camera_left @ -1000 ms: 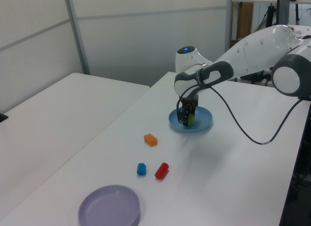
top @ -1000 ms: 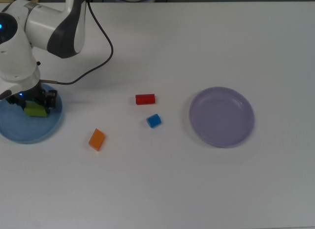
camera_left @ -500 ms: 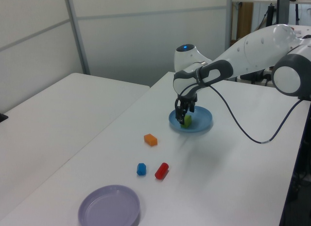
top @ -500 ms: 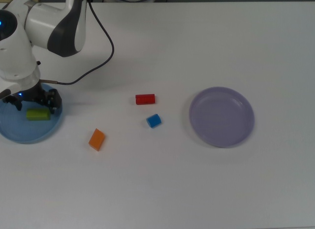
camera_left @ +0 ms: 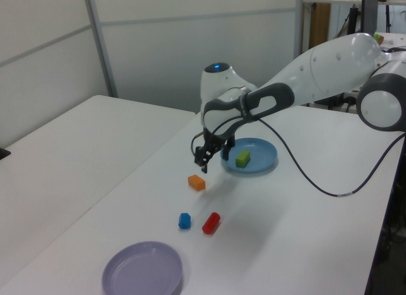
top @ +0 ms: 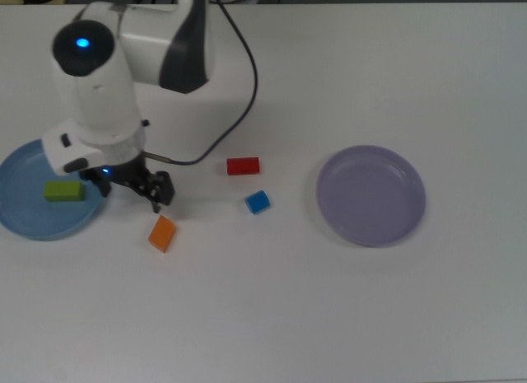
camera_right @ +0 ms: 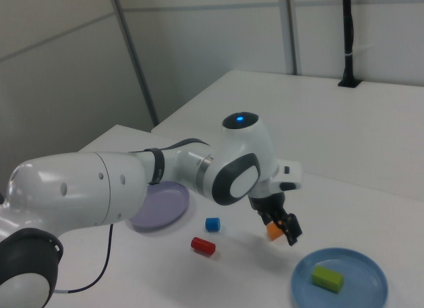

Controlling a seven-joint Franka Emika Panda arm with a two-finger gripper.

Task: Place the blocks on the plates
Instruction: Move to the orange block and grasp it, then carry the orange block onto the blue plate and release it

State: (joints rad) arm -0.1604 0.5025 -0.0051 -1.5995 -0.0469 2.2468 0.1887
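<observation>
Gripper (top: pixel 156 193) (camera_left: pixel 202 160) (camera_right: pixel 286 230): we log it hanging empty above the white table (top: pixel 329 317), just off the light blue plate (top: pixel 25 222) (camera_left: pixel 260 160) (camera_right: pixel 361 291) and close to the orange block (top: pixel 162 233) (camera_left: pixel 196 182) (camera_right: pixel 273 231); its fingers stand fully open.

Green block (top: pixel 63 190) (camera_left: pixel 242 158) (camera_right: pixel 327 279): lying flat on the light blue plate.

Orange block: on the table, just beside the gripper, touching nothing.

Red block (top: pixel 243 165) (camera_left: pixel 210 223) (camera_right: pixel 203 246): on the table near the centre.

Blue cube (top: pixel 258 202) (camera_left: pixel 184 221) (camera_right: pixel 212 223): near the red block, apart from it.

Lavender plate (top: pixel 371 195) (camera_left: pixel 143 269) (camera_right: pixel 159 205): at the top view's right, holding no block.
</observation>
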